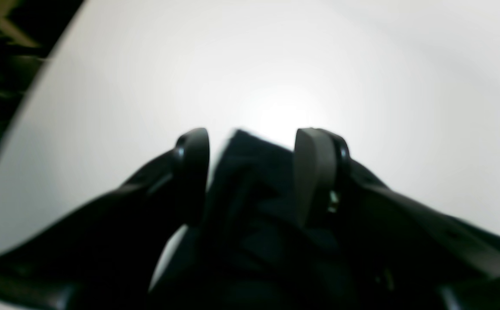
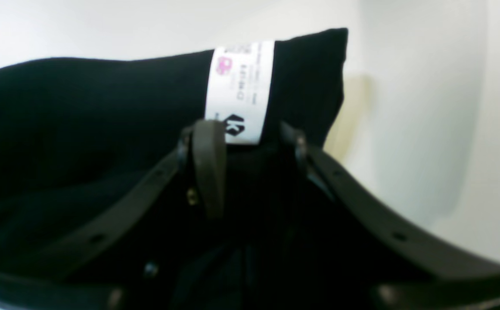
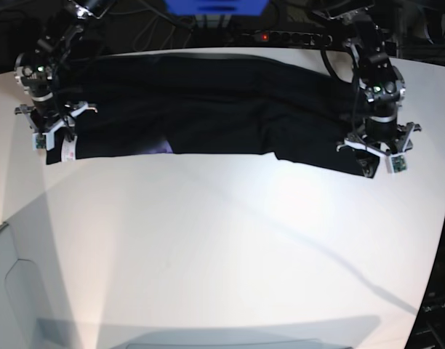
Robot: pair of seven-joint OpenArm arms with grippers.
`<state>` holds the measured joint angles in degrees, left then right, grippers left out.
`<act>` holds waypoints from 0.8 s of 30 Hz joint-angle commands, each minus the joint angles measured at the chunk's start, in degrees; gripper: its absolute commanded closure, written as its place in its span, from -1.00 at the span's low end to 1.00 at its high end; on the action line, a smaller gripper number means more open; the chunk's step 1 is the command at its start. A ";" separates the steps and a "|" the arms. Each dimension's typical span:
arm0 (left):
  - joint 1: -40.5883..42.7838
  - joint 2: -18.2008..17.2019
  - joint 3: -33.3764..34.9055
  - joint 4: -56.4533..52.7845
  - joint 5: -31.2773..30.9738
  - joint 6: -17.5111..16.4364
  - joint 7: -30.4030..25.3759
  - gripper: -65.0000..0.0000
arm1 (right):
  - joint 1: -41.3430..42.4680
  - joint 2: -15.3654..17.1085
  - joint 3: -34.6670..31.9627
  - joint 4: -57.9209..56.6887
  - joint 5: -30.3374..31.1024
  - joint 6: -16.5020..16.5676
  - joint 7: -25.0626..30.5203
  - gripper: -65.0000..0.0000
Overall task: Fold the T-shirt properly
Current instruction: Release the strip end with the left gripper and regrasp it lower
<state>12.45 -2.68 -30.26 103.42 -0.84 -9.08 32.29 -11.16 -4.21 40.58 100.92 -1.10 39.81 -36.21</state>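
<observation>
White table, T-shirt across far edge, white label, cables behind

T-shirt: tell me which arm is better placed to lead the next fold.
Neither clearly: a judgement. The left gripper and the right gripper are each part open over a near corner of the T-shirt, the right by the white label. They should move together.

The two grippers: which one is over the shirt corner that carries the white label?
The right gripper. Its corner of the T-shirt shows a white label just past the fingers; the left gripper is over plain black cloth.
</observation>
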 commanded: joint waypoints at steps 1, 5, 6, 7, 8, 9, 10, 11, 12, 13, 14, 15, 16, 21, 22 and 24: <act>-1.41 -0.44 -0.02 -0.34 0.18 0.16 -1.66 0.04 | 0.39 0.56 0.08 0.92 1.06 0.19 1.17 0.33; -2.73 -0.44 -0.20 -3.06 3.70 0.07 -1.66 0.04 | 0.48 0.56 0.08 0.92 1.06 0.19 1.17 0.33; -2.82 -0.44 -0.20 -3.59 3.79 -0.02 -1.66 0.04 | 0.48 0.56 0.08 0.92 1.06 0.19 1.17 0.33; -2.82 -0.44 -0.11 -4.38 4.05 -0.02 -1.66 0.04 | 0.48 0.56 0.08 0.92 1.06 0.19 1.17 0.33; -2.91 -0.44 -0.02 -5.09 3.96 -0.02 -1.66 0.05 | 0.48 0.56 0.08 0.92 1.06 0.19 1.17 0.33; -3.17 -0.44 -0.02 -5.53 3.96 -0.02 -1.66 0.05 | 0.48 0.56 0.08 0.92 1.06 0.19 1.17 0.33; -3.70 -0.44 -0.02 -5.88 4.23 -0.02 -1.66 0.05 | 0.48 0.56 0.08 0.92 1.06 0.19 1.17 0.33; -4.05 -0.44 -0.11 -5.88 4.31 0.07 -1.66 0.05 | 0.48 0.56 0.08 0.92 1.06 0.19 1.17 0.33; -4.05 -0.44 -0.11 -6.23 4.31 0.07 -1.66 0.06 | 0.48 0.56 0.08 0.92 1.06 0.19 1.17 0.33; -4.05 -0.44 -0.11 -6.67 4.31 -0.02 -1.66 0.06 | 0.48 0.56 0.08 0.92 1.06 0.19 1.17 0.33; -4.14 -0.44 -0.11 -7.11 4.31 -0.02 -1.66 0.06 | 0.48 0.56 0.08 0.92 1.06 0.19 1.17 0.33; -4.32 -0.53 -0.02 -7.55 4.31 -0.02 -1.66 0.06 | 0.56 0.56 0.08 0.92 1.06 0.19 1.17 0.33; -4.32 -0.53 -0.02 -7.90 4.31 -0.02 -1.66 0.12 | 0.56 0.56 0.08 0.92 1.06 0.19 1.17 0.33; -4.40 -0.53 -0.02 -8.25 4.31 -0.02 -1.66 0.91 | 0.56 0.56 0.08 0.92 1.06 0.19 1.17 0.33; -4.40 -0.53 -0.02 -8.25 4.31 -0.02 -1.66 1.00 | 0.56 0.56 0.08 0.92 1.06 0.19 1.17 0.33; -4.14 -0.62 -0.29 -7.81 4.05 -0.11 -1.66 0.96 | 0.56 0.56 0.08 0.92 1.06 0.19 1.17 0.33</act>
<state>8.71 -2.70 -30.24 94.24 3.46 -9.26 31.94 -11.00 -4.12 40.58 100.92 -1.08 39.79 -36.21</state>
